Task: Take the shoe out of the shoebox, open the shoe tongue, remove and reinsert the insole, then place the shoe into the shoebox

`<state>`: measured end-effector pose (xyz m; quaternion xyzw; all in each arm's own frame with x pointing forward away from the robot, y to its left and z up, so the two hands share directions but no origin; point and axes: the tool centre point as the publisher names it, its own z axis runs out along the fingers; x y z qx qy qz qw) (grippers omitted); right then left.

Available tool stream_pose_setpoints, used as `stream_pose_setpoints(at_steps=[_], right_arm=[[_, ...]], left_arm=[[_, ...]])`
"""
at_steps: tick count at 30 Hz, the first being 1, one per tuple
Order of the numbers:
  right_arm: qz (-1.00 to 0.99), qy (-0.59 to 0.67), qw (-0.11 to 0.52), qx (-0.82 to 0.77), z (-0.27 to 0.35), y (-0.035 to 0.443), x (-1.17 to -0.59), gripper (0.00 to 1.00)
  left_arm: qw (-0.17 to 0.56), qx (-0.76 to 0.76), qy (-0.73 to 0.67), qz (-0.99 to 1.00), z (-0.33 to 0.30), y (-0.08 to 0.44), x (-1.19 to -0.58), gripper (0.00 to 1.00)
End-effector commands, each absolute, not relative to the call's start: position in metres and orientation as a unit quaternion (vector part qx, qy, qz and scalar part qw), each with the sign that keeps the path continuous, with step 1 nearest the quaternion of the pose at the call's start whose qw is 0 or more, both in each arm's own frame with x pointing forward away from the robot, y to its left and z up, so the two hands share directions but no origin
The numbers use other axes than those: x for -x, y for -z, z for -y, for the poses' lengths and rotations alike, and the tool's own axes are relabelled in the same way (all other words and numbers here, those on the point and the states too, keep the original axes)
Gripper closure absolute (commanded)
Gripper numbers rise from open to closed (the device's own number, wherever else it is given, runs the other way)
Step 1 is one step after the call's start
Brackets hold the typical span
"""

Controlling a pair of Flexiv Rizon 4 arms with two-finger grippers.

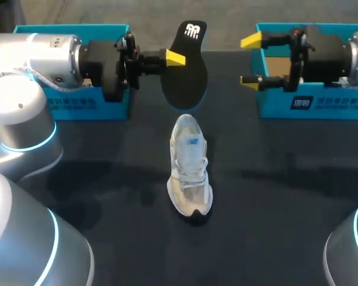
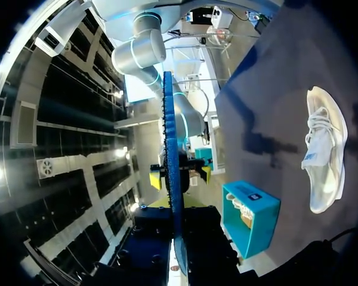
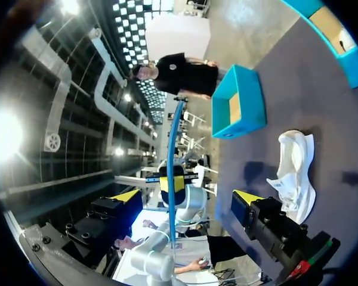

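Head view: the white shoe sits in the middle of the table. At its 12 o'clock the left gripper pinches the black insole tight. At 2 o'clock the right gripper has its fingers wide apart.

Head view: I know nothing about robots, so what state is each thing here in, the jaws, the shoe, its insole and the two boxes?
Left jaws: shut on the insole.
Right jaws: open, holding nothing.
Insole: out of the shoe, held above the table.
Shoe: upright on its sole on the table, laced.
Left shoebox: open, no lid on.
Right shoebox: open, no lid on.
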<state>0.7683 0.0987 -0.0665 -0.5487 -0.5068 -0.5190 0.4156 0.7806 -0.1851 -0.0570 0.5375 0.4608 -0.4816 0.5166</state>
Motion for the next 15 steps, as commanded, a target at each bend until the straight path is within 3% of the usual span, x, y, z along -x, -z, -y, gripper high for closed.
stream_pose_setpoints(at_steps=[1, 15], right_arm=[[0.508, 0.530, 0.405, 0.544, -0.0886, 0.0637, -0.7622, 0.00], [0.508, 0.530, 0.405, 0.544, -0.0886, 0.0637, -0.7622, 0.00]], left_arm=[[0.512, -0.538, 0.479, -0.467, 0.1843, 0.0578, -0.7813, 1.00], [0.512, -0.538, 0.479, -0.467, 0.1843, 0.0578, -0.7813, 1.00]])
